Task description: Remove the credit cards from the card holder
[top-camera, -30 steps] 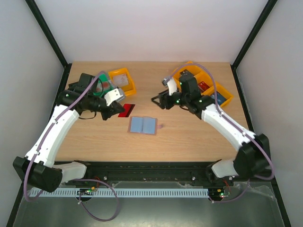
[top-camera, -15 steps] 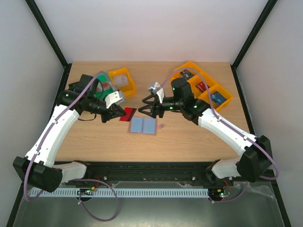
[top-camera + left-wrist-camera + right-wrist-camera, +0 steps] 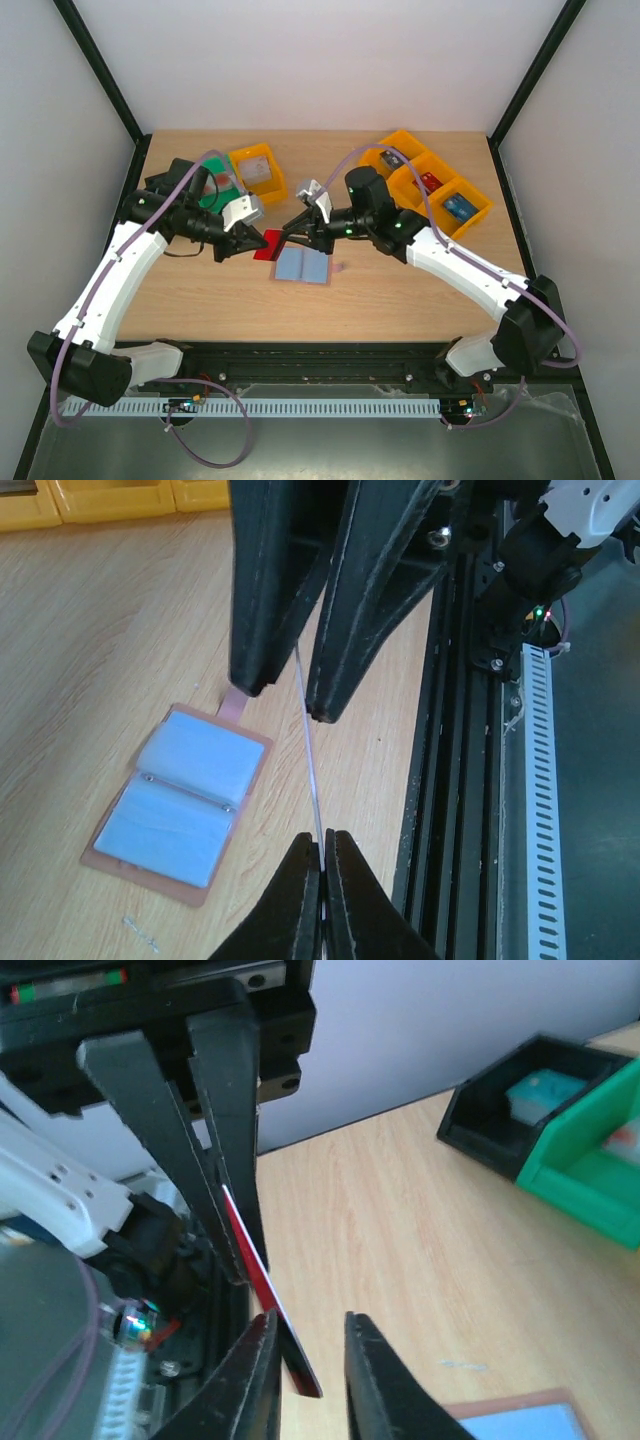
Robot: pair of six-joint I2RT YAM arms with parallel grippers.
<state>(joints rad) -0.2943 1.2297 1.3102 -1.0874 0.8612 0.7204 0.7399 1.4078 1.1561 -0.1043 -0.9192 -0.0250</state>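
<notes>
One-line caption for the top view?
Left gripper pinches a red credit card; right gripper, jaws open, straddles its other end beside the opened card holder.

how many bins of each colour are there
orange bins: 4
green bin: 1
black bin: 1
total: 6
</notes>
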